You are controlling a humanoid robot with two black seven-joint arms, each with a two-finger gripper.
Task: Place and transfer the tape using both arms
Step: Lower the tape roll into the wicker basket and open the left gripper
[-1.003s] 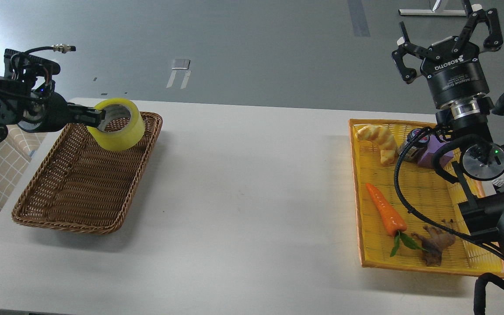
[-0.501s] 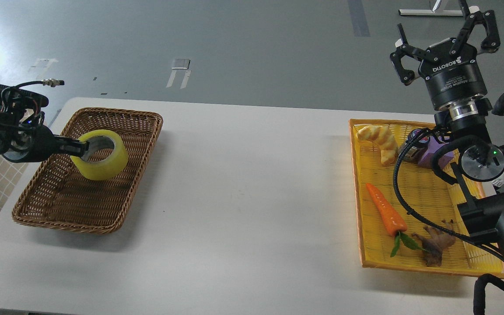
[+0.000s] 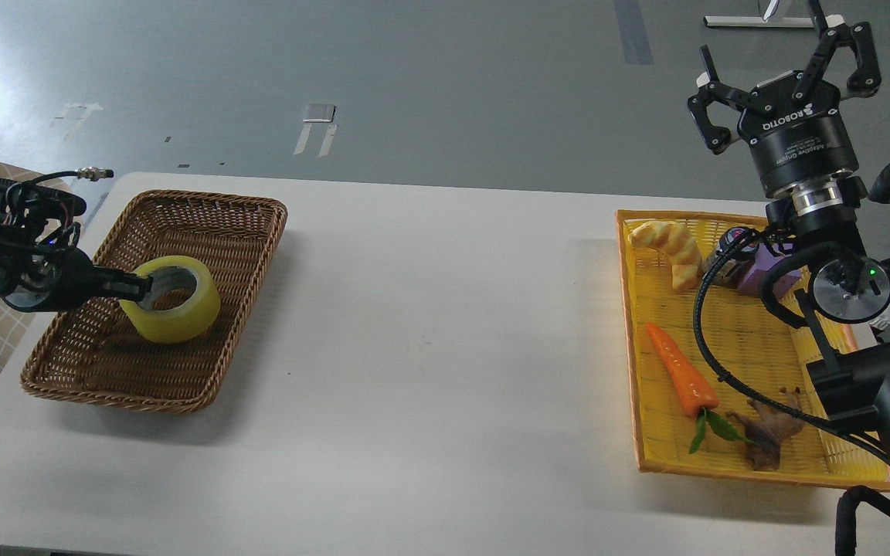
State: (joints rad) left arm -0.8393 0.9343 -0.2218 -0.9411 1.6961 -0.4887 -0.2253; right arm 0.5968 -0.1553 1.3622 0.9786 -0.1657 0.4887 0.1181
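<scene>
Nearest on the white worktop (image 3: pixel 414 371), at the right, the yellow tray (image 3: pixel 723 463) holds a brown gnarled root (image 3: pixel 769 432) at its near end, with an orange carrot (image 3: pixel 681 371) lying just beyond it, its green leaves pointing toward the root. Farther back in the same tray sits a pale twisted pastry (image 3: pixel 669 247), and beside it a purple object (image 3: pixel 769 270) and a small dark-lidded jar (image 3: pixel 727 255), both partly hidden behind the right arm (image 3: pixel 870 371) and its black cable. On the left side, well apart from the tray, stands a brown wicker basket (image 3: pixel 105 378). The tape (image 3: pixel 174 309) is inside this basket, toward its middle, lying nearly flat with its grey core opening facing up; whether it rests on the basket floor cannot be told. The left tool (image 3: pixel 132 289) reaches in from the left edge and grips the tape, its fingers clamped on the wall of the roll at the side nearest the arm. Farthest back, the right tool (image 3: pixel 781 85) is raised high above the far end of the tray, its fingers spread apart and holding nothing, against the grey floor (image 3: pixel 414 77) beyond the worktop.
</scene>
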